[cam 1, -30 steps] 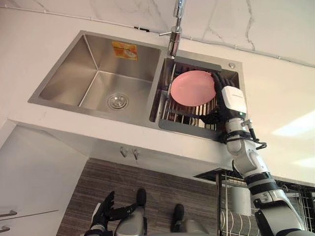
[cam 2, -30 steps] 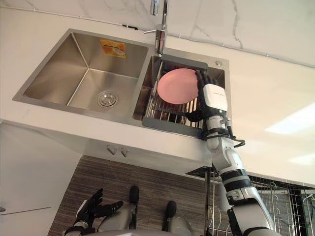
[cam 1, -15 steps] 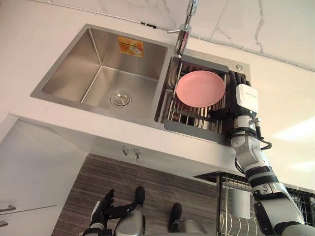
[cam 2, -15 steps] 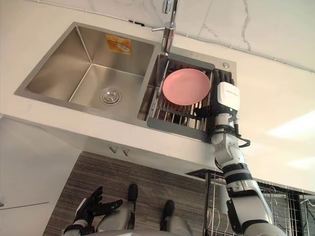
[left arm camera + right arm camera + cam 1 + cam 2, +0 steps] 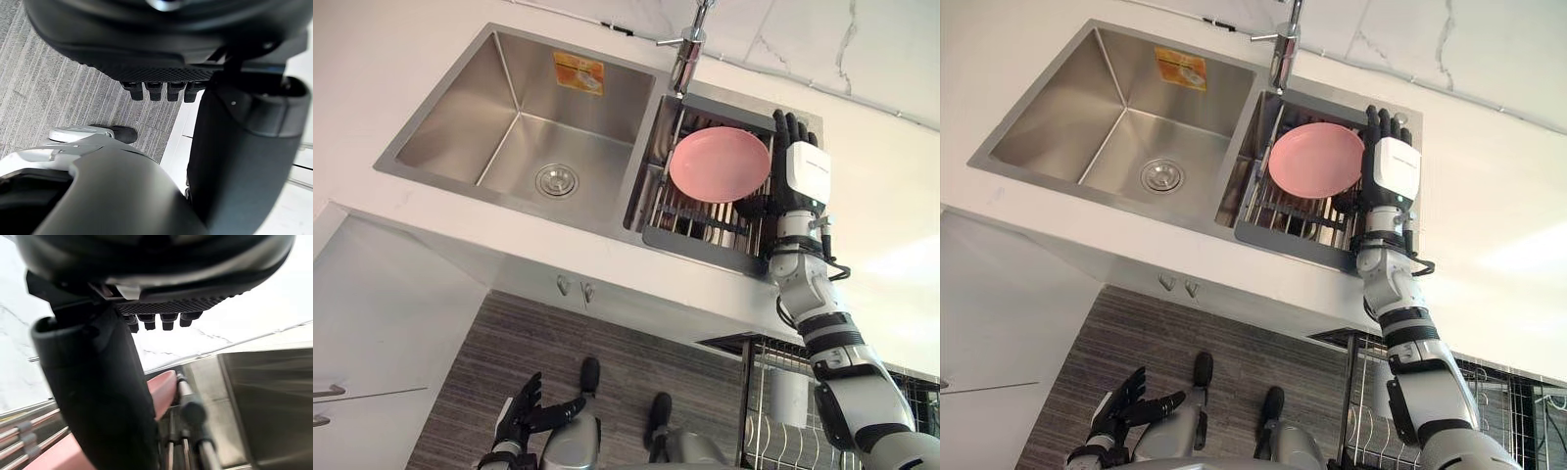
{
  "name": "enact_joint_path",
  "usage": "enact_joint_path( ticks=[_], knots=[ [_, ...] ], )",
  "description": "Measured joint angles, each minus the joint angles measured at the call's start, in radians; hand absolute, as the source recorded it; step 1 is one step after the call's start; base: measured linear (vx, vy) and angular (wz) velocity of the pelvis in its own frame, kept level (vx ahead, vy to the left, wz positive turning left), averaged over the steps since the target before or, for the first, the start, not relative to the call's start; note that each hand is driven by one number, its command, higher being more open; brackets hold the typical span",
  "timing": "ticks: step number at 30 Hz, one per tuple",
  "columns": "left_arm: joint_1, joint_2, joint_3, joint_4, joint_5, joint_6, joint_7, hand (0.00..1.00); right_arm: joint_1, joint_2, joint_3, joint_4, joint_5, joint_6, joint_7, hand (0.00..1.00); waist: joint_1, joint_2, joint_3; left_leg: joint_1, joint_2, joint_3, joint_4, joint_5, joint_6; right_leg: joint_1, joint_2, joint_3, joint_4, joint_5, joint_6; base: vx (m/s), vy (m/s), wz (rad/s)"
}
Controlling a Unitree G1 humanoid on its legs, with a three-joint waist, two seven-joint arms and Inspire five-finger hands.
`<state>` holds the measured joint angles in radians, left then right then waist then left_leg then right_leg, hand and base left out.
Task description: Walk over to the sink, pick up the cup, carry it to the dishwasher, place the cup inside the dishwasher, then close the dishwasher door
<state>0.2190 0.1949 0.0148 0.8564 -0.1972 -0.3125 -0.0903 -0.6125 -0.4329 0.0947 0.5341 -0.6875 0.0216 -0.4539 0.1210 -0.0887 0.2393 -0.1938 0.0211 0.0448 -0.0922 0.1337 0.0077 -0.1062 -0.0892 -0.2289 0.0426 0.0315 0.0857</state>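
Steel sink (image 5: pixel 460 108): 2 basins set in a white counter (image 5: pixel 876 186), with the faucet (image 5: pixel 688 54) at the back between them.
Wire rack (image 5: pixel 690 213): sits in the right basin, with a pink plate (image 5: pixel 720 164) leaning in it.
Right hand (image 5: pixel 801 168): upright at the plate's right edge, fingers straight and apart, holding nothing; contact with the plate unclear.
Left hand (image 5: pixel 519 419): low over the striped floor (image 5: pixel 489 352), fingers spread, empty.
Cup: cannot tell where it is; a pale cylinder (image 5: pixel 790 397) stands in a wire basket (image 5: pixel 766 436) below the counter.
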Motion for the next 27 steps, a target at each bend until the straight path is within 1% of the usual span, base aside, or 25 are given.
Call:
enact_joint_path(
  ticks=[2, 4, 7, 8, 15, 17, 22, 25, 27],
  knots=[
    [-0.005, -0.002, 0.003, -0.003, 0.000, -0.003, -0.001, 1.00, -0.013, 0.000, 0.001, 0.000, 0.013, -0.002, 0.000, 1.00, -0.001, -0.001, 0.018, -0.002, -0.006, 0.000, 0.004, 0.005, 0.000, 0.000, -0.002, 0.000, -0.005, -0.008, -0.006, 0.03, -0.029, 0.00],
    [-0.010, -0.005, 0.016, -0.003, 0.000, -0.003, -0.002, 1.00, -0.029, -0.001, 0.001, 0.000, 0.032, -0.001, 0.001, 1.00, -0.002, -0.002, 0.022, -0.011, -0.006, 0.001, 0.004, 0.015, 0.009, 0.000, -0.002, 0.000, -0.020, -0.008, -0.007, 0.01, -0.015, 0.00],
    [-0.020, -0.004, 0.021, -0.003, 0.000, -0.003, -0.002, 1.00, -0.088, -0.001, 0.015, 0.000, 0.040, -0.003, 0.001, 1.00, 0.000, 0.000, 0.036, -0.016, -0.001, -0.001, 0.005, 0.023, 0.007, 0.001, 0.002, -0.003, -0.028, -0.010, -0.011, 0.01, -0.025, 0.01],
    [-0.022, -0.004, 0.024, -0.003, 0.000, -0.003, -0.002, 1.00, -0.101, -0.002, 0.021, 0.000, 0.040, -0.004, 0.001, 0.00, 0.000, -0.001, 0.039, -0.017, 0.000, -0.001, 0.005, 0.024, 0.006, 0.001, 0.003, -0.004, -0.028, -0.011, -0.013, 0.00, -0.043, 0.03],
    [-0.043, -0.004, 0.028, -0.001, 0.000, -0.003, -0.002, 1.00, -0.185, -0.008, 0.064, -0.009, 0.050, -0.026, -0.007, 0.00, 0.007, 0.002, 0.052, -0.037, 0.013, -0.009, 0.006, 0.034, -0.003, -0.011, 0.017, -0.021, -0.031, -0.017, -0.028, 0.00, -0.031, 0.06],
    [-0.050, -0.006, 0.027, -0.001, 0.000, -0.003, -0.002, 1.00, -0.191, -0.051, 0.089, -0.008, 0.055, -0.026, 0.018, 0.00, 0.006, 0.004, 0.057, -0.044, 0.016, -0.010, 0.011, 0.034, -0.004, -0.015, 0.020, -0.023, -0.031, -0.016, -0.031, 0.02, -0.031, -0.02],
    [-0.071, -0.009, 0.027, 0.003, 0.000, -0.005, -0.001, 1.00, -0.206, -0.056, 0.083, -0.010, 0.100, -0.029, 0.017, 0.00, 0.005, 0.010, 0.068, -0.048, 0.024, -0.012, 0.012, 0.036, -0.009, -0.019, 0.029, -0.025, -0.033, -0.016, -0.036, 0.03, -0.039, -0.01],
    [-0.081, -0.009, 0.027, 0.003, -0.001, -0.009, -0.001, 1.00, -0.209, -0.056, 0.087, -0.019, 0.109, -0.051, 0.024, 0.00, 0.006, 0.011, 0.069, -0.051, 0.030, -0.015, 0.012, 0.038, -0.012, -0.019, 0.036, -0.027, -0.033, -0.019, -0.041, 0.04, -0.041, 0.03],
    [-0.089, -0.011, 0.026, 0.002, -0.001, -0.011, -0.001, 1.00, -0.210, -0.056, 0.096, -0.033, 0.117, -0.068, 0.042, 0.00, 0.012, 0.016, 0.072, -0.051, 0.033, -0.017, 0.012, 0.039, -0.014, -0.019, 0.039, -0.028, -0.033, -0.021, -0.044, 0.04, -0.041, 0.02]
  ],
)
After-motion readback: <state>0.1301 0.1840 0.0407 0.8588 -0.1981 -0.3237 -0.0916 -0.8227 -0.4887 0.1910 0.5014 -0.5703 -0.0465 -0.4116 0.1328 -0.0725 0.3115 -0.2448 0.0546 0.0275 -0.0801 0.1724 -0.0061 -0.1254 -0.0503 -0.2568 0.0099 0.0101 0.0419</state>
